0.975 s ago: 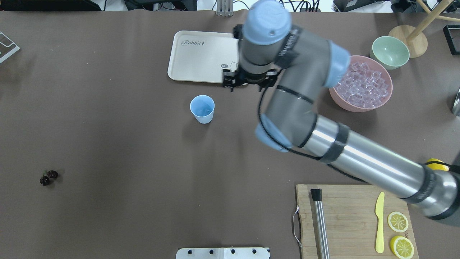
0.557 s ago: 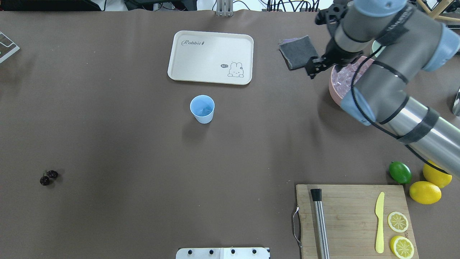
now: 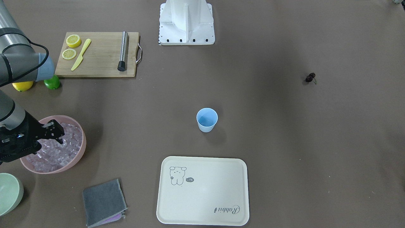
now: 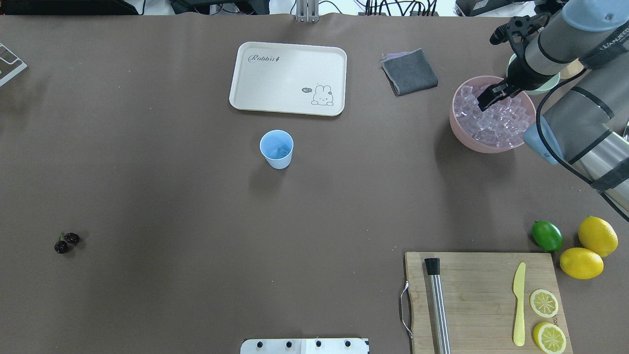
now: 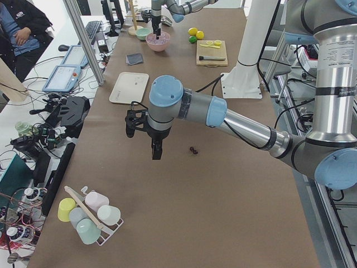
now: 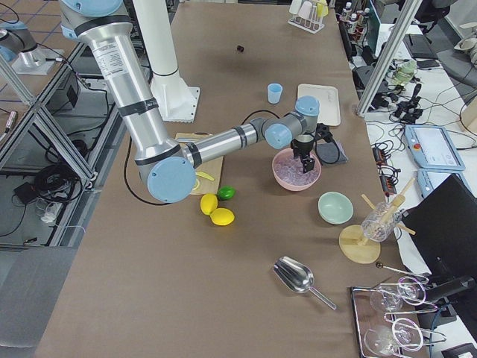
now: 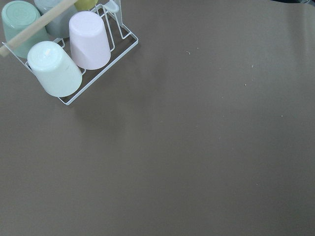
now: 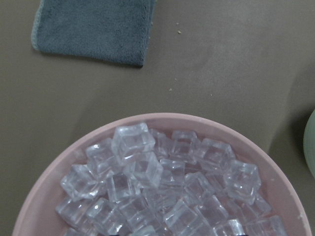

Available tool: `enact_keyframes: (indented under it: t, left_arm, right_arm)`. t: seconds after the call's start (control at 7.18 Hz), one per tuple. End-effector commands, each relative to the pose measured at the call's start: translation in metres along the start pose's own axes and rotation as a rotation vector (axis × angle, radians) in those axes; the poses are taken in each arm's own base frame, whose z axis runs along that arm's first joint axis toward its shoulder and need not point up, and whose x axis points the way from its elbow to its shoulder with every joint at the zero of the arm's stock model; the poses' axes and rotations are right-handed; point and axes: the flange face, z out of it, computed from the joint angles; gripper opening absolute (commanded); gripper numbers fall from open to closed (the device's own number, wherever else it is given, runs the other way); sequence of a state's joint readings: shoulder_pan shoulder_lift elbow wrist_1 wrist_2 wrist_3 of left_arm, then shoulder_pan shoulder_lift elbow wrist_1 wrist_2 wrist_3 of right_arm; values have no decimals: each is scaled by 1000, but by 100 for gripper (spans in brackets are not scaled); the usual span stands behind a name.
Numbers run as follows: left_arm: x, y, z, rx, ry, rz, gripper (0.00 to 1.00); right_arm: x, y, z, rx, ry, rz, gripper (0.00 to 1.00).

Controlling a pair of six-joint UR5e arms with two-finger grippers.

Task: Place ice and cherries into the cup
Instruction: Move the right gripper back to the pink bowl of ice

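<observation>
Though unclear, ice (image 4: 493, 126) beneath right pincer (image 4: 485, 100)

Seen from the robot's side, the small light-blue plastic cup (image 4: 276, 147) stands near the middle of the brown table (image 4: 172, 172). The cream rectangular plastic tray (image 4: 288, 78) lies behind it, toward the far edge. A folded grey cloth (image 4: 409, 72) lies right of the tray. Further right, near the far right corner, is the big pink bowl (image 4: 462, 137), with the clear ice cubes (image 4: 496, 125) heaped in it. The pair of dark cherries (image 4: 66, 242) lies well apart, toward the left edge. At the near edge on the right, a wooden cutting board (image 4: 471, 295) carries a steel rod (image 4: 439, 309), a yellow plastic knife (image 4: 519, 305) and two lemon slices (image 4: 544, 303). A green lime (image 4: 547, 235) and two whole lemons (image 4: 597, 236) lie just behind the board's right corner.
</observation>
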State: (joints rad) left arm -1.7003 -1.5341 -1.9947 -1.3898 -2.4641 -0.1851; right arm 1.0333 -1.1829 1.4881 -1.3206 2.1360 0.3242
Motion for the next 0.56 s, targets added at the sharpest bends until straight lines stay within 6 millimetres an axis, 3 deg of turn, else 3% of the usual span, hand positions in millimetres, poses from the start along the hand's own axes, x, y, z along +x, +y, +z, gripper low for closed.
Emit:
enact_keyframes:
  t: [0.0,0.14,0.28,0.42]
  left_arm:
    - [-1,0,-2,5,1,-2,98]
    - [0,-2,-3,7,0,-1,98]
    - [-1,-4,-2,6,-1,-2,98]
    - [-1,-3,-2,6,-1,-2,98]
  right_arm:
    - [-13,5,21,-30,-11,31,84]
    - [-25,9,28,-42,-16,39,82]
    - [-16,23,34,-55,-13,47,76]
    - [-20,21,37,-59,-16,40,57]
